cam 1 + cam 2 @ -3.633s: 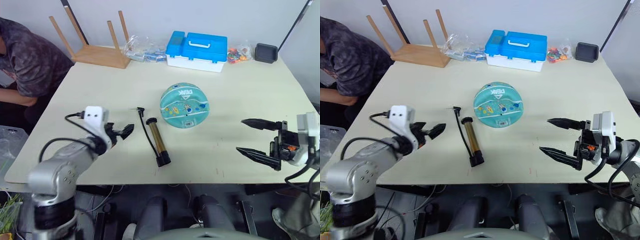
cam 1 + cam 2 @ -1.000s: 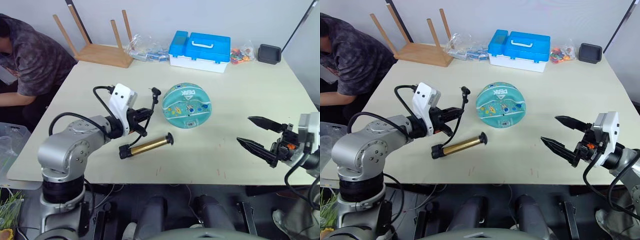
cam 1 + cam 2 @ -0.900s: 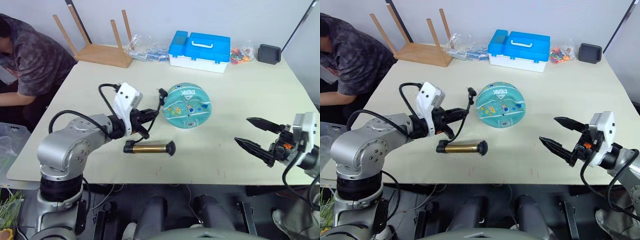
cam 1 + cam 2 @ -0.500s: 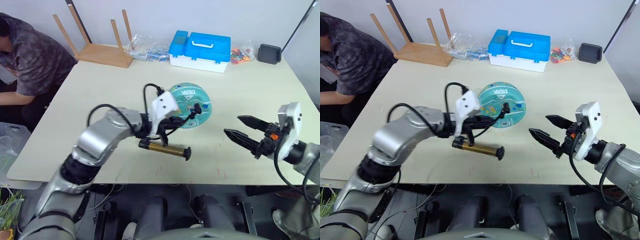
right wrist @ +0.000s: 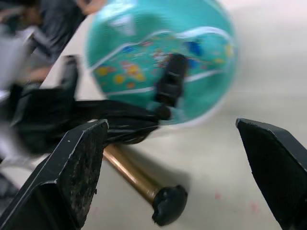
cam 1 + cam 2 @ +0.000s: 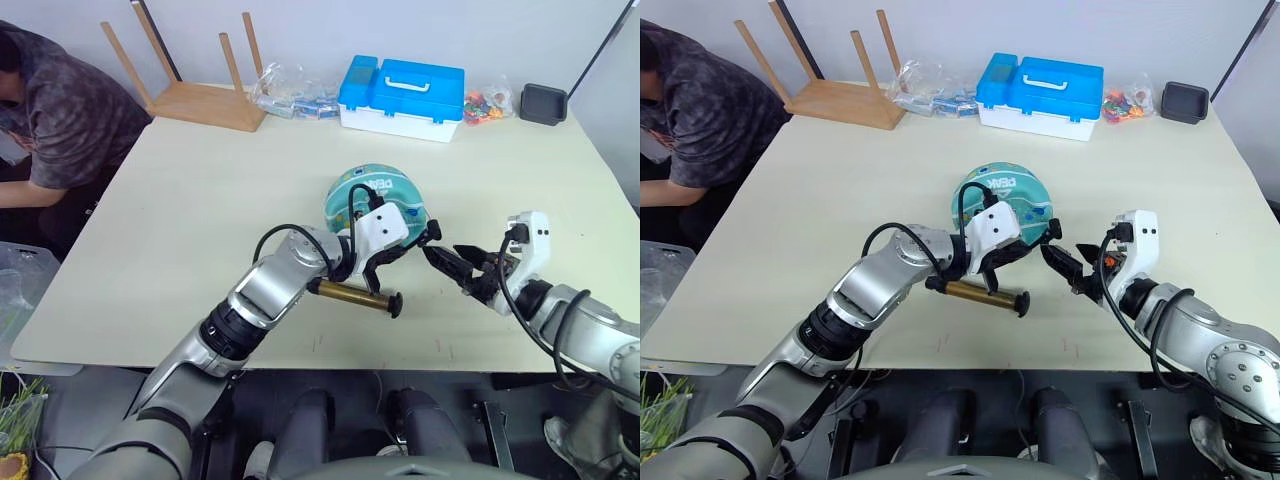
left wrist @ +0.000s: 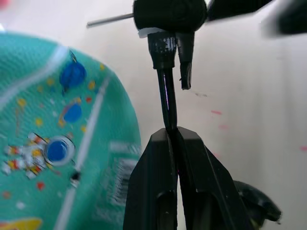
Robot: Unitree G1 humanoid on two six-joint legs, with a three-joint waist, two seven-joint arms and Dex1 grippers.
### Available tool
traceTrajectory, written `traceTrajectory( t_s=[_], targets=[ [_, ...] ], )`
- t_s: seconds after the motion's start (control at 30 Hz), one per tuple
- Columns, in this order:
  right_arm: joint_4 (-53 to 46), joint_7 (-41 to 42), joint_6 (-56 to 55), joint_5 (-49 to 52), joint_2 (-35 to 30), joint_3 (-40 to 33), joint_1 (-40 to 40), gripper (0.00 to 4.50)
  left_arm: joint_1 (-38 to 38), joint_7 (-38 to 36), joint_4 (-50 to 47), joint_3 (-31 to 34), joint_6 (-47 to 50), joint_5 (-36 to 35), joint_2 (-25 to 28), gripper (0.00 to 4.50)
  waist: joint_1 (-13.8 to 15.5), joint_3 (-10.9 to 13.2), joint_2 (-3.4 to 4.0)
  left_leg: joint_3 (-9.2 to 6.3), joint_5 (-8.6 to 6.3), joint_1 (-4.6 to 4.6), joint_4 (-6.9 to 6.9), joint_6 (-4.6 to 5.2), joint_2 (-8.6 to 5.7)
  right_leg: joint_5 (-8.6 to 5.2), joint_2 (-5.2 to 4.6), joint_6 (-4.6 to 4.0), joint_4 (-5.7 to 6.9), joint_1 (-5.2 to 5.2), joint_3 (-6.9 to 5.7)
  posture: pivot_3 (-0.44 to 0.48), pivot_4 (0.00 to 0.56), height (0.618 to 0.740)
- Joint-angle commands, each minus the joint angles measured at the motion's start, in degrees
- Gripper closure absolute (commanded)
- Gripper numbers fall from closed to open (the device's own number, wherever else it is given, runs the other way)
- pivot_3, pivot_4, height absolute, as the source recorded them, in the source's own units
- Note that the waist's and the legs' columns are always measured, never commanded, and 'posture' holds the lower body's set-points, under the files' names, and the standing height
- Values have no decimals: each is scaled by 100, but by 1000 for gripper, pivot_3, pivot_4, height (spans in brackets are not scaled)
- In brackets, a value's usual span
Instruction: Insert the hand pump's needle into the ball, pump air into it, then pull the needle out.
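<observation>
Two grippers meet beside the teal printed ball (image 6: 375,198). Left gripper (image 7: 173,136) pinches the bronze-gold hand pump's (image 6: 352,296) floppy hose; right gripper (image 5: 178,165) gapes wide, empty. Gripping near the stiff metal needle (image 7: 109,19) should steady it.

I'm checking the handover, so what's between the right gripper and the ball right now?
In the right eye view, the needle fitting on the hand pump hose, held up by the left gripper, sits between the open right gripper and the ball.
</observation>
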Motion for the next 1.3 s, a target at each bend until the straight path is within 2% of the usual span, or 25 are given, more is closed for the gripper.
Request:
traceTrajectory(
  t_s=[0.03, 0.27, 0.3, 0.37, 1.2, 1.23, 1.3],
  targets=[
    [-78, -217, -194, 263, 142, 10, -194, 0, -16, -93, -93, 21, -276, 128, -73, 4452, -1, 0, 1, 0, 0, 0, 0, 0, 0, 0, 0, 0, 0, 0, -1, 0, 150, 740],
    [-42, -456, -404, 352, 442, 91, -328, 0, 90, -267, -143, 101, -511, 263, -24, 4452, -4, -2, 3, 0, 0, -1, 0, 0, 0, 0, 1, 0, 0, 1, -3, 0, 150, 740],
    [-63, -442, -415, 359, 443, 101, -334, 549, 108, -298, -159, 109, -540, 278, -2, 4500, -4, -2, 3, 0, 0, -1, 0, 0, 0, 0, 1, 0, 0, 1, -3, 0, 150, 740],
    [-92, -441, -437, 371, 424, 122, -341, 1262, 142, -341, -189, 123, -570, 306, 24, 4500, -4, -2, 4, 0, 0, 0, 0, 1, 0, 0, 1, 0, 0, 1, -3, 0, 150, 740],
    [-38, -636, -630, 186, 547, 235, -358, 1262, 231, -380, -190, 155, -656, 545, -92, 4500, -5, -3, 5, -1, 0, 2, 1, 1, 1, 1, 1, 0, 5, 1, -4, 0, 150, 740],
    [-48, -637, -627, 171, 543, 233, -342, 1855, 232, -378, -196, 157, -652, 549, -98, 4500, -4, -3, 5, -1, 0, 1, 1, 1, 1, 1, 1, 0, 5, 1, -4, 0, 150, 740],
    [-48, -630, -624, 146, 546, 225, -338, 2599, 233, -377, -199, 166, -652, 553, -104, 4500, -4, -3, 5, -1, 0, 1, 2, 1, 1, 1, 1, -1, 5, 1, -3, 0, 150, 740]
  ],
)
